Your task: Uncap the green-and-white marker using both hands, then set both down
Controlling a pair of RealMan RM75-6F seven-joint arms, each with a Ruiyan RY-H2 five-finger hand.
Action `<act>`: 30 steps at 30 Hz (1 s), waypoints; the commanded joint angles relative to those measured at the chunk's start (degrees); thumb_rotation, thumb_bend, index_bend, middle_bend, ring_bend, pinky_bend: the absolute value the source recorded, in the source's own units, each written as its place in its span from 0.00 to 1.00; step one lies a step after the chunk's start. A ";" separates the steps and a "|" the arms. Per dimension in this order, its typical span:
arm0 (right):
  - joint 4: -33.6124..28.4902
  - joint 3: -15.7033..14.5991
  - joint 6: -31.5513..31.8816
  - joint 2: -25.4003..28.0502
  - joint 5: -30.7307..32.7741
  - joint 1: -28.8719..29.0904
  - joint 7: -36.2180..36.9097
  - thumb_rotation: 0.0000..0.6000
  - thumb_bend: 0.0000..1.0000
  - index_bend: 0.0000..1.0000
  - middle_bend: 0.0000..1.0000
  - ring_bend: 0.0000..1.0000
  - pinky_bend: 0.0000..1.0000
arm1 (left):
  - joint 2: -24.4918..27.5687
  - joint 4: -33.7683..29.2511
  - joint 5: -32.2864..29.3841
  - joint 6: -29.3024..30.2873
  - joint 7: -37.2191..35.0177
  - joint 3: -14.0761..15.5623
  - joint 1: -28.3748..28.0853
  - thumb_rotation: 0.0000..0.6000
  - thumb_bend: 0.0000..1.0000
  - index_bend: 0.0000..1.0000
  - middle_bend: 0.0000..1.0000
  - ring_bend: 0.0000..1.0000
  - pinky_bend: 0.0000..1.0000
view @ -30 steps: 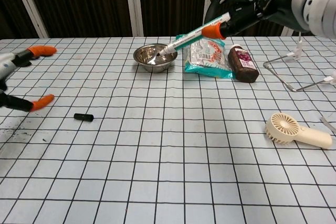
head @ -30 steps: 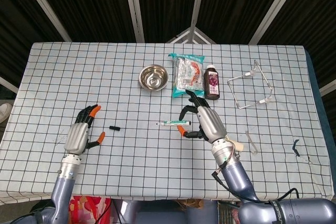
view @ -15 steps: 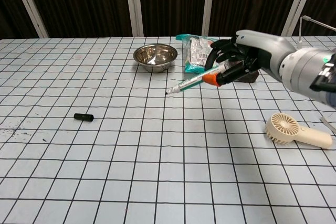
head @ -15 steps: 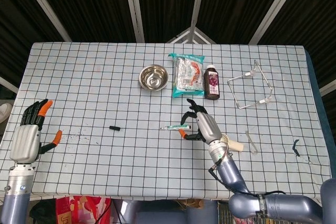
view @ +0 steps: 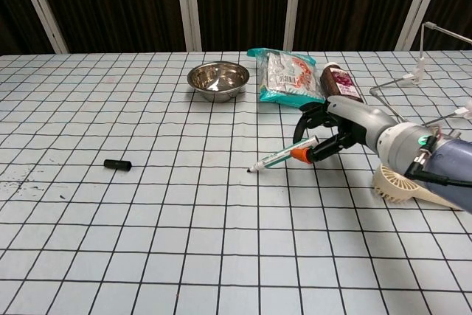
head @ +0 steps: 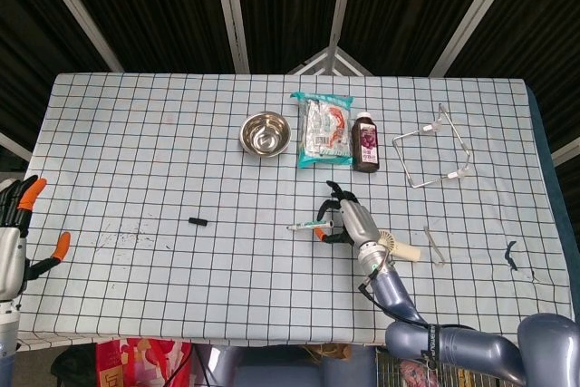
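The uncapped green-and-white marker [view: 280, 158] [head: 304, 225] is held low over the table, its tip down near the cloth. My right hand [view: 332, 136] [head: 343, 222] grips its rear end. The black cap [view: 117, 164] [head: 198, 222] lies alone on the table to the left. My left hand [head: 16, 233] is far off at the table's left edge, fingers spread, holding nothing; the chest view does not show it.
A steel bowl [view: 217, 80], a snack bag [view: 289, 77] and a dark bottle [view: 340, 84] stand at the back. A small cream fan [view: 413, 184] lies just right of my right hand. A wire rack [head: 433, 156] sits at the far right.
My right hand has lowered the marker toward the table and drawn it nearer to me. My left hand has pulled back to the left edge, leaving the cap on the table.
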 commanded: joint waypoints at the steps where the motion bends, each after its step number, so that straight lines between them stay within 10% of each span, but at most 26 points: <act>1: 0.64 0.29 -1.05 -0.26 1.02 -0.02 -1.57 1.00 0.43 0.58 0.03 0.12 0.04 | 0.20 -0.16 0.23 -0.03 0.16 0.19 0.17 1.00 0.49 0.10 0.04 0.00 0.00; 6: -2.16 0.17 -2.47 1.96 4.72 0.47 -7.00 1.00 0.27 0.18 0.02 0.09 0.02 | 0.41 -0.45 0.55 -0.03 0.83 0.10 0.28 1.00 0.49 0.10 0.04 0.00 0.00; 13: -7.60 1.31 -2.02 5.81 8.47 -0.41 -9.34 1.00 0.22 0.02 0.01 0.08 0.02 | 0.07 0.10 0.02 -0.57 0.50 -0.10 0.29 1.00 0.49 0.10 0.04 0.00 0.00; 20: -14.86 2.90 1.10 11.90 5.21 -3.93 -6.01 1.00 0.22 0.02 0.01 0.08 0.02 | 0.11 0.59 0.15 0.11 -0.36 -0.40 0.75 1.00 0.49 0.10 0.04 0.00 0.00; 30: -17.53 -0.27 20.78 25.81 -14.87 -17.75 -1.09 1.00 0.25 0.29 0.03 0.12 0.02 | 0.67 3.56 -2.06 0.00 -3.21 1.15 3.29 1.00 0.49 0.10 0.03 0.00 0.00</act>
